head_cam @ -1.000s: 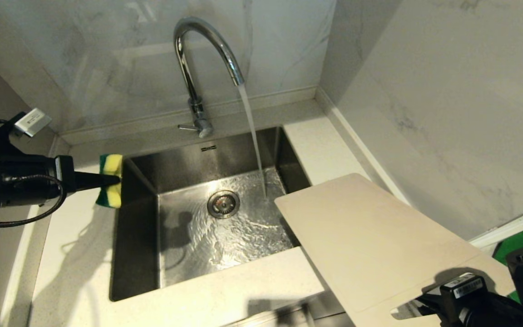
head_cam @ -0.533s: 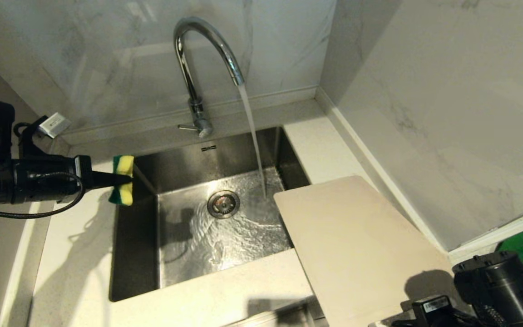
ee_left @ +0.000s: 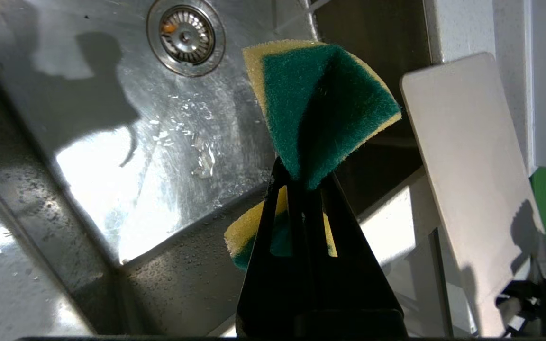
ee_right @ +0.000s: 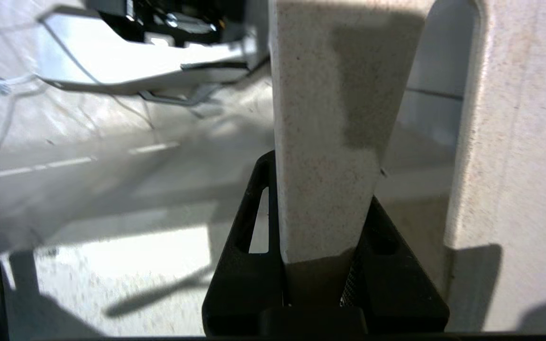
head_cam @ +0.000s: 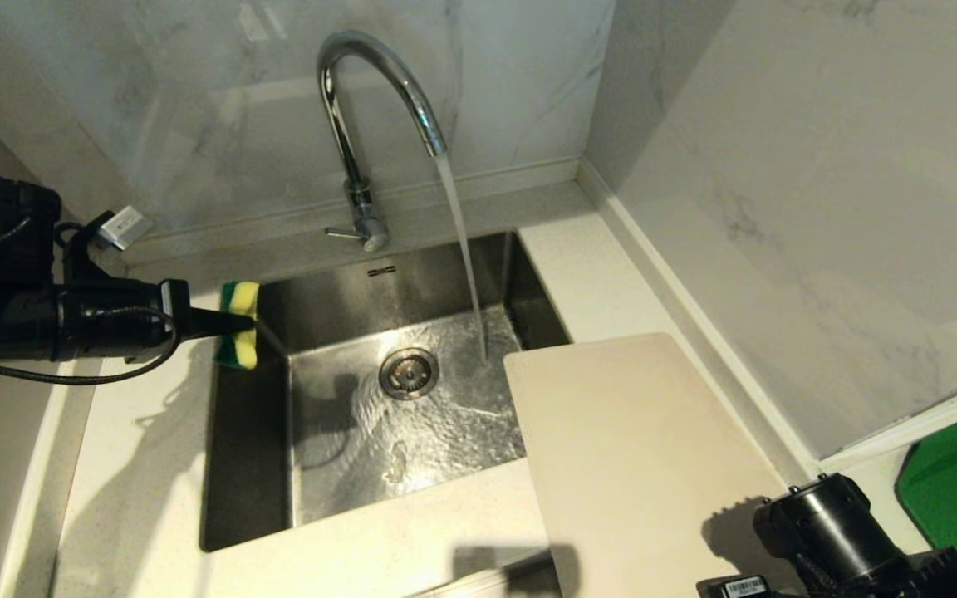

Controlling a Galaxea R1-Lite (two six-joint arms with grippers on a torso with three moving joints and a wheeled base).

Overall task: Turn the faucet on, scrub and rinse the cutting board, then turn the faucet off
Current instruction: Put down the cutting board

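Already the tall chrome gooseneck faucet (head_cam: 370, 100) is running: a stream of water (head_cam: 462, 249) falls from its spout into the stainless steel sink (head_cam: 246, 465), landing beside the drain (head_cam: 409, 373), so the first step looks done. The large beige-cream plastic cutting board (head_cam: 645, 465) lies tilted over the sink's right edge, one rounded corner reaching over the basin near the stream but, as far as I can tell, dry and not under it. The right gripper (ee_right: 323, 265) pinches the board's handle end; in its wrist view the jaws are pressed against the strip of board beside the oblong slot. The left gripper (head_cam: 229, 323) hangs over the sink's left rim, its jaws pressed together on a yellow-and-green scrub sponge (head_cam: 239, 324), squeezing it at the middle so that it flares out. Sponge and board are well apart. Scrubbing, rinsing and closing the faucet's thin side lever (head_cam: 344, 234) all appear left to do.
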